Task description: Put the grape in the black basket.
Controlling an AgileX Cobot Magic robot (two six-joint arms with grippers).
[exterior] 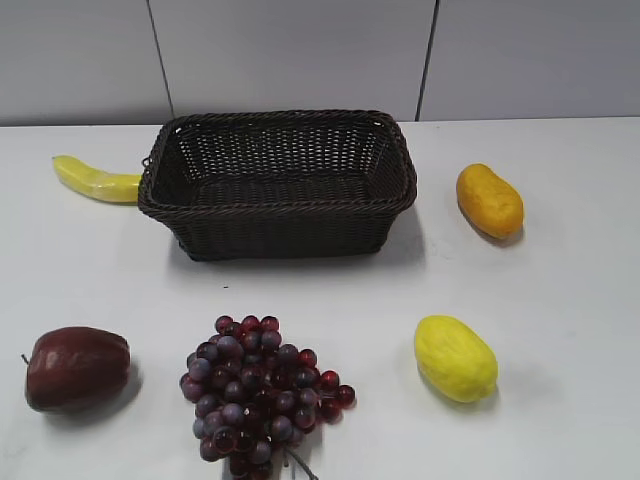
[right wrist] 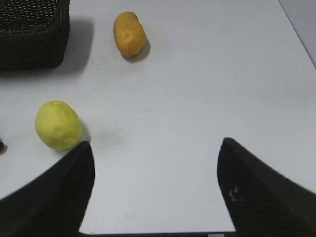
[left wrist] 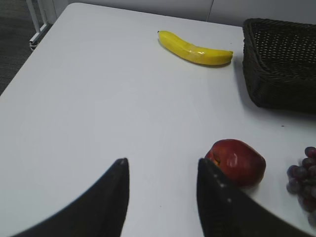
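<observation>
Exterior view has the grape [exterior: 258, 393] low in the frame, a little left of centre, lying on the white table [exterior: 560, 300] with its thin stem at the bottom edge. Straight above it in the frame, well apart, stands the basket [exterior: 278, 182], upper centre, with nothing visible inside. An apple [exterior: 76, 367] lies at lower left, near the grape but not touching. A lemon [exterior: 455, 357] sits at lower right, and a mango [exterior: 489, 200] at upper right, clear of the basket. A banana [exterior: 95, 180] lies at upper left, its end running behind the basket's left rim.

Left wrist view shows the left gripper [left wrist: 162, 170] at the bottom of the frame, its two dark fingers spread apart with bare table between them and nothing in their hold. The apple sits just right of the right-hand finger, and a few grapes show at the right edge.

Right wrist view shows the right gripper [right wrist: 155, 155] at the bottom, fingers set wide apart over bare table, holding nothing; the lemon lies just above the left-hand finger.
</observation>
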